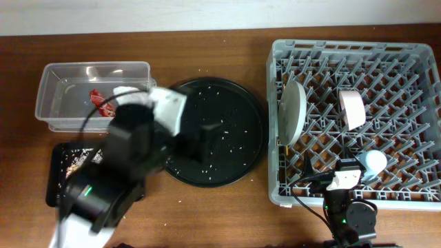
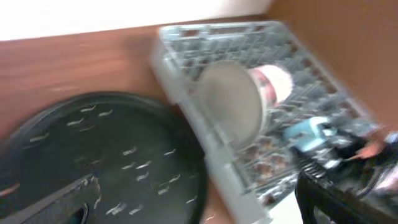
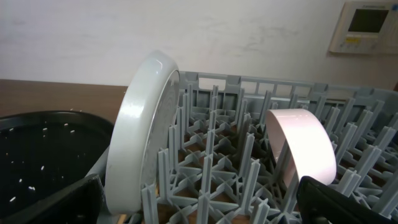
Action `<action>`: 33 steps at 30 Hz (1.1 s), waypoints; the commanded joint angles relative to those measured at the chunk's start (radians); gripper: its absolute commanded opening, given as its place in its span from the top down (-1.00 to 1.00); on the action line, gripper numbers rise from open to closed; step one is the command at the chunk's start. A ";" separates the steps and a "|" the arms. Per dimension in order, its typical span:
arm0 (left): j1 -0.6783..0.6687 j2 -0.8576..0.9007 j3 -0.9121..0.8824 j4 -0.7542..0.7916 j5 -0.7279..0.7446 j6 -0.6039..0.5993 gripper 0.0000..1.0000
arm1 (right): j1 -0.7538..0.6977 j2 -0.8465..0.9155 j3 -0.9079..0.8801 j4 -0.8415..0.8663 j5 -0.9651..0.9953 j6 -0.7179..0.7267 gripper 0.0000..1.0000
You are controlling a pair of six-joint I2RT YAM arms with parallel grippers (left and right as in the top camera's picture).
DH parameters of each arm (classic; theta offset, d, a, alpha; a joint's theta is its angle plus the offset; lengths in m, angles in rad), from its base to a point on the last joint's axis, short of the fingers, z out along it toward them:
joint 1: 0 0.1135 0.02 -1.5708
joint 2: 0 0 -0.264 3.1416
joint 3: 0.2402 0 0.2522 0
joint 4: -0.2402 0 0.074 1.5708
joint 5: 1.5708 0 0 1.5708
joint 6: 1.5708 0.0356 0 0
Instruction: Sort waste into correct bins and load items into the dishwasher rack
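The grey dishwasher rack (image 1: 344, 48) holds a white bowl (image 1: 293, 114) on edge, a pale dish (image 1: 351, 109) and a small blue cup (image 1: 372, 162). The clear tub (image 1: 69, 72) holds the red wrapper (image 1: 102, 102) and a white napkin (image 1: 124, 91). The shallow black tray (image 1: 55, 172) holds rice and scraps, partly hidden by my left arm. My left gripper (image 1: 207, 138) (image 2: 199, 199) is open and empty over the round tray. My right gripper (image 1: 344, 180) (image 3: 199, 205) is open and empty at the rack's front edge. I see no carrot piece or chopsticks.
The large round black tray (image 1: 234, 96) lies between the bins and the rack, with loose rice grains scattered on it. It also shows in the left wrist view (image 2: 93, 143) and the right wrist view (image 3: 50, 143). The rack's left wall stands close to it.
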 commanded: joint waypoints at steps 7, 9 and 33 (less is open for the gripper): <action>0.061 -0.375 -0.254 -0.008 -0.493 0.190 -0.99 | -0.005 -0.007 -0.009 -0.002 0.005 0.000 -0.96; 0.104 -0.475 -0.415 0.137 -0.476 0.190 -0.99 | -0.005 -0.007 -0.009 -0.002 0.005 0.000 -0.96; 0.190 -1.019 -1.170 0.616 -0.339 0.190 -0.99 | -0.005 -0.007 -0.009 -0.002 0.005 0.001 -0.96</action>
